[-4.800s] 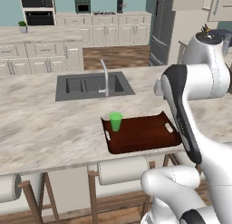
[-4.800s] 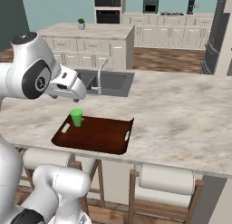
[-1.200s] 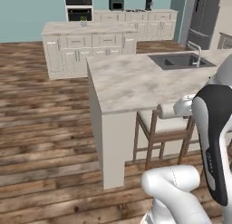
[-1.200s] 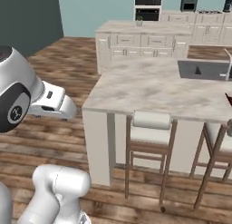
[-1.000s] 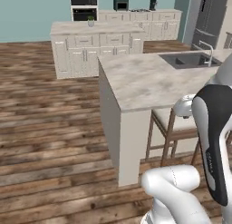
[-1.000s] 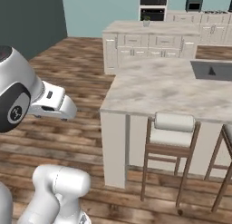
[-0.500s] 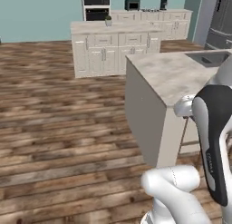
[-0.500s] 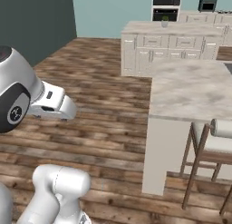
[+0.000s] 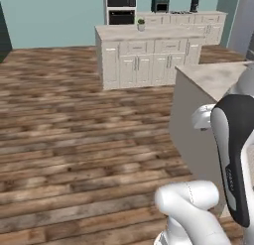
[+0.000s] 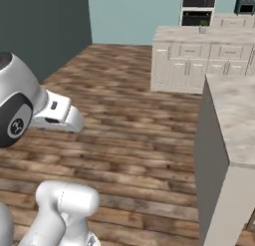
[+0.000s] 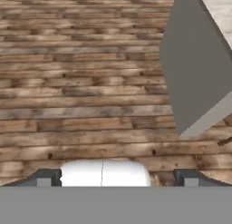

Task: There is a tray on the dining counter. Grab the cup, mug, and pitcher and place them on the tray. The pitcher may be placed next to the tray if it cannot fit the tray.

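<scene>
A: Where's the gripper (image 11: 116, 177)?

B: Hand view, 6 o'clock. Both fingertips (image 11: 45, 177) sit far apart at the bottom edge, nothing between them. Jaws wide, empty. It looks down at wood plank floor (image 11: 81, 82).

A: Dining counter?

B: The dining counter (image 10: 234, 115) end is at 3 o'clock in the right base view, beige marble top over a grey end panel. Left base view has it at 3 o'clock too (image 9: 213, 78), partly behind the arm. In the hand view its corner sits at 1 o'clock (image 11: 199, 69).

A: Tray, cup, mug, pitcher?

B: Can't place any of them from these frames.

A: Anything else?

B: White cabinet island (image 9: 149, 58) at 12 o'clock in the left base view, small potted plant (image 9: 141, 24) on top. Wall oven (image 9: 121, 6) behind it.
</scene>
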